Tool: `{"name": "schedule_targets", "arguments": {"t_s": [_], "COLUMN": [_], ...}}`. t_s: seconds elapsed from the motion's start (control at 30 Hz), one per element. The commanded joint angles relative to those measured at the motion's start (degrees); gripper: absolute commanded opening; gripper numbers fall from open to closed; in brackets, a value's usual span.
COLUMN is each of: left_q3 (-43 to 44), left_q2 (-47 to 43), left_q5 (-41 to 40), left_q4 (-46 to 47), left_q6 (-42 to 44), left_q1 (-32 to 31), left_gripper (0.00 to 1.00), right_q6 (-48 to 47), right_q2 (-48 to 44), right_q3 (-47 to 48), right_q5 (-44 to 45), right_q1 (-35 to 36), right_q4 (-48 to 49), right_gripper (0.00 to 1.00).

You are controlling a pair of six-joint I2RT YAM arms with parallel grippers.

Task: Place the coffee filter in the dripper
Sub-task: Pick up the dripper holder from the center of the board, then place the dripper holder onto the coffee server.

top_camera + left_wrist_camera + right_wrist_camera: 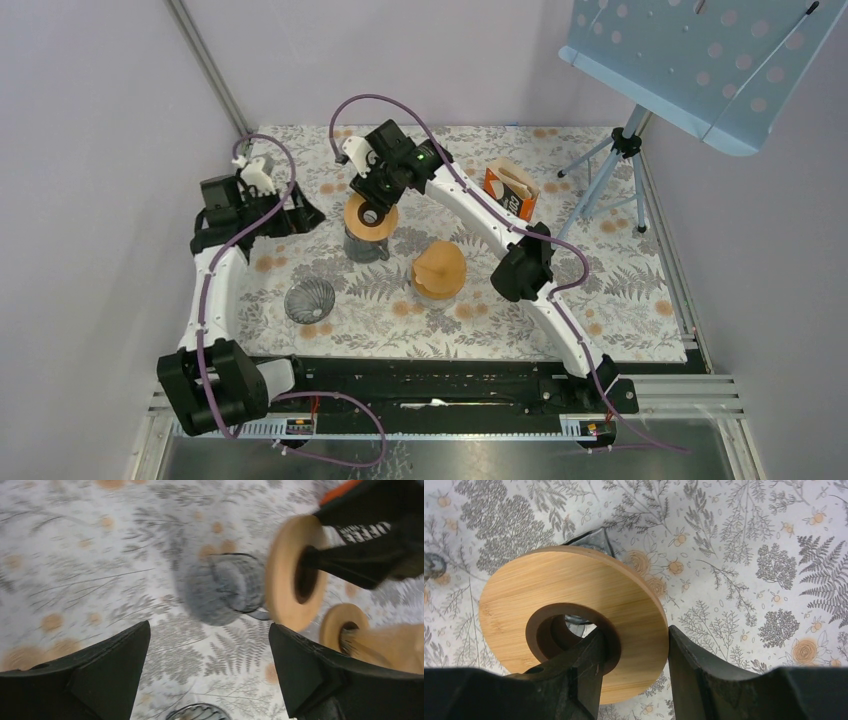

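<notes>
Over far-centre glass cup (365,245), R gripper (635,640) clamps wooden ring (574,580), L gripper (208,630) agape, empty; ring released off-centre could slide off, tipping cup.

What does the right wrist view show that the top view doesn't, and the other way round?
Only the right wrist: the grip in detail. One finger of the right gripper passes through the hole of the wooden ring, and the other sits outside its rim. Only the top: the left gripper, open and off to the left, the glass dripper, the tan cone, and the filter box. Both: the wooden ring held over the glass cup.
</notes>
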Motion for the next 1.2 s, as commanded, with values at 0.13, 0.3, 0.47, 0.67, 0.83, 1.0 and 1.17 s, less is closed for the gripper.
{"name": "schedule_targets", "arguments": {"t_s": [0.13,0.3,0.47,0.67,0.83,1.0,1.17], "left_q3": [-0.9,0.4,0.6,1.7,3.3,5.2,6.0], "left_q2": [-1.6,-0.1,1.3,3.2,5.3,8.0,9.8], "left_q5": [0.1,-9.7,-15.8,-23.0,-28.5,-32.2,-34.5], "left_q4": [13.0,14.5,15.7,15.9,15.9,15.0,14.8], "left_q6": [-9.9,-15.2,-18.4,-19.4,-18.9,-17.2,-15.4], "left_q1": [-9.3,-15.0,-18.5,-24.0,-27.1,-28.4,-29.0], "left_gripper": [0.93,0.93,0.95,0.95,0.96,0.96,0.94], "right_q6": [9.1,11.6,14.0,18.1,20.6,21.2,22.5], "right_q2": [-4.9,-6.3,-8.1,-9.6,-11.3,-12.5,-13.7], "right_q3": [-3.6,-4.6,-7.5,-8.5,-10.3,-11.2,-12.8], "right_q5": [8.5,11.9,12.4,12.3,11.0,11.1,10.8], "right_q1": [0.5,0.4,0.3,-0.4,-0.6,-0.6,-0.6], "right_q4": [7.0,8.2,10.0,11.5,12.2,12.5,13.0], "right_gripper": [0.15,0.23,0.23,0.22,0.22,0.23,0.24]}}
